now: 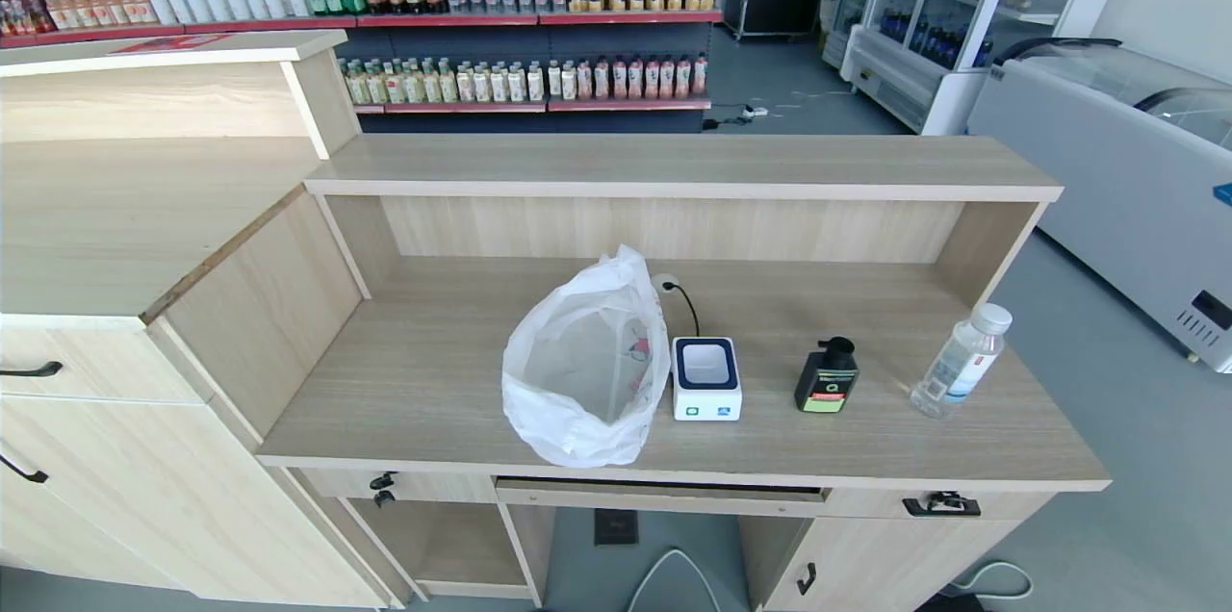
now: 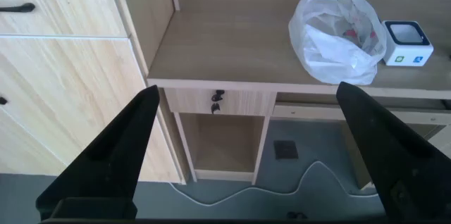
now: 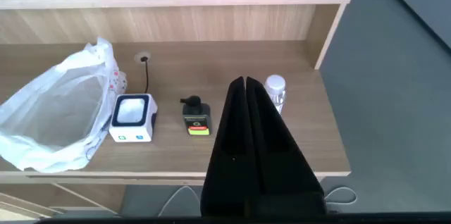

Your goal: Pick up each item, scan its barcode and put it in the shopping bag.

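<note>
Left claw spread, high before counter; right claw seemingly closed.

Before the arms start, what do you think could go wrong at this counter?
1. The clear bottle stands near the right end of the counter; a clumsy grasp might tip it off.
2. The shopping bag is limp plastic right beside the scanner; a dropped item might collapse its mouth or nudge the scanner.
3. The right gripper has its fingers shut; they must open before any grasp.
</note>
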